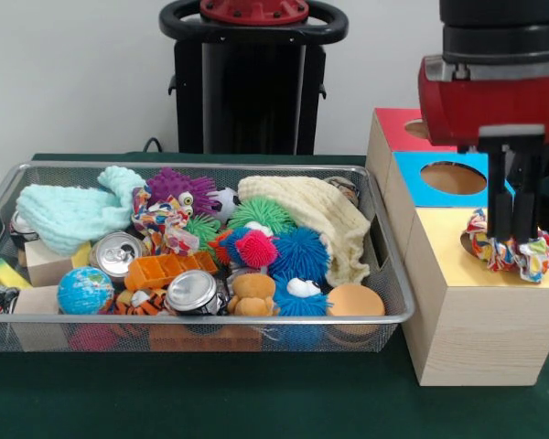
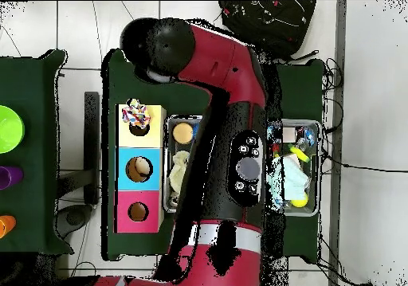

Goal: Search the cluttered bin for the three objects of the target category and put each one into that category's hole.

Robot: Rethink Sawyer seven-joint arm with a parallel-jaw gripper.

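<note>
**Scrunchie over the yellow hole, claw on it**

Wire bin [image 1: 384,315]: long mesh basket on green table [image 1: 256,402], packed full. Contents seen from the front: mint knit cloth [image 1: 69,212], cream cloth [image 1: 316,219], purple spiky toy [image 1: 178,186], green and blue spiky balls, two cans [image 1: 192,291], small globe [image 1: 84,290], orange tray, wooden blocks, a second patterned scrunchie [image 1: 165,224] near the middle.

Sorting box [image 1: 476,338]: wooden, just right of the bin, three tops in a row, red [image 1: 393,128] farthest, blue [image 1: 416,178] middle, yellow [image 1: 439,240] nearest, each with a round hole.

Arm: red and black, comes down over the yellow section.

Gripper [image 1: 512,233]: black fingers [image 1: 499,197] closed, pressing on the bunched multicolour fabric scrunchie [image 1: 494,251].

Scrunchie sits at the yellow top's hole, covering it; overhead view shows the same [image 2: 137,113]
</note>
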